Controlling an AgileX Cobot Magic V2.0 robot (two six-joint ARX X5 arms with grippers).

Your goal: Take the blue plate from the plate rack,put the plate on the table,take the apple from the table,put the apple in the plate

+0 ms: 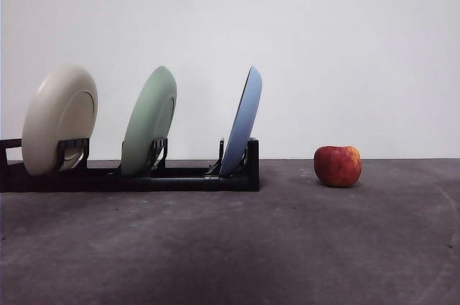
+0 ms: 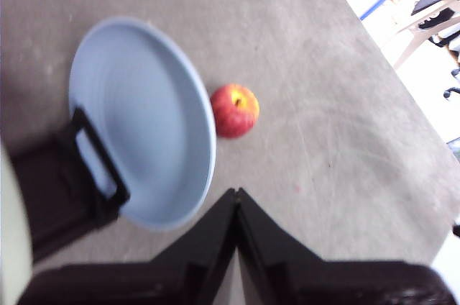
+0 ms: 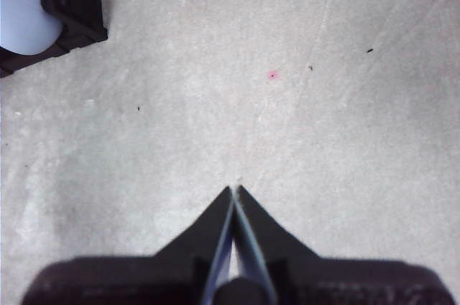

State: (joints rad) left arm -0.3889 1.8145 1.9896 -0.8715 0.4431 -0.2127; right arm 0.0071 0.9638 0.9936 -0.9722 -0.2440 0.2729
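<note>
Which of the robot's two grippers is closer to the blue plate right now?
Left, as far as the views show. The left gripper hangs above the blue plate, which stands in the plate rack. The right gripper is over bare table, farther off.

No readable text, label, brand, number or sign on anything

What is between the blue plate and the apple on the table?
Nothing but bare table. In the front view, only the end of the black rack stands beside the blue plate; then open grey surface runs to the apple.
</note>
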